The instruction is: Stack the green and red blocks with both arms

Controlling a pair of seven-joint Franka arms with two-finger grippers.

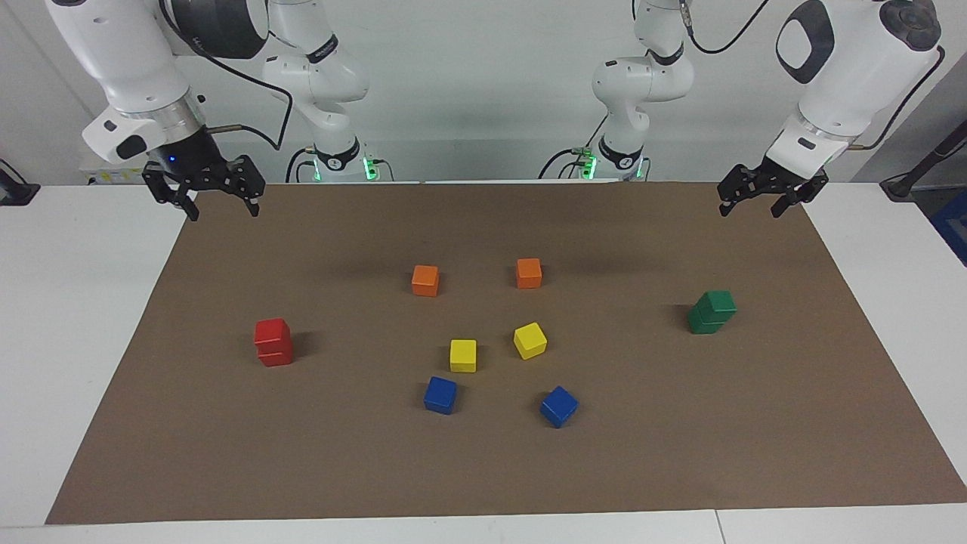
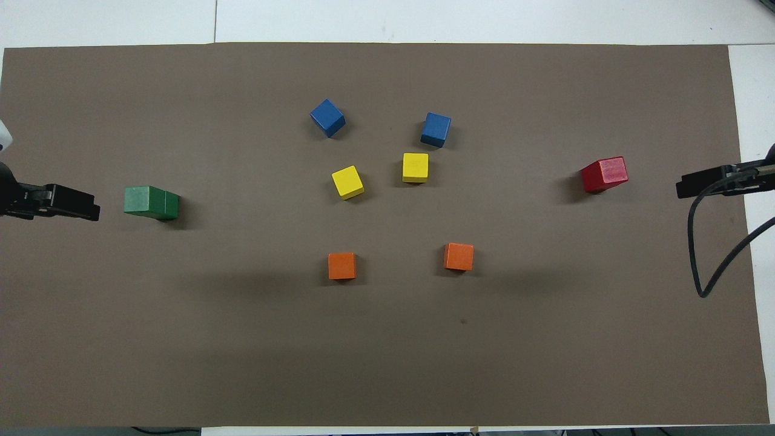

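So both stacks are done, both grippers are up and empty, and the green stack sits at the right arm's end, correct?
Not quite: the facing view shows the green stack at the left arm's end; the red stack is at the right arm's. Both stacks done, both grippers raised and empty.

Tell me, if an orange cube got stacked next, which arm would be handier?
Neither clearly. The left gripper and right gripper both hang open over their own ends of the mat, and the orange cubes sit mid-table. The right looks slightly closer.
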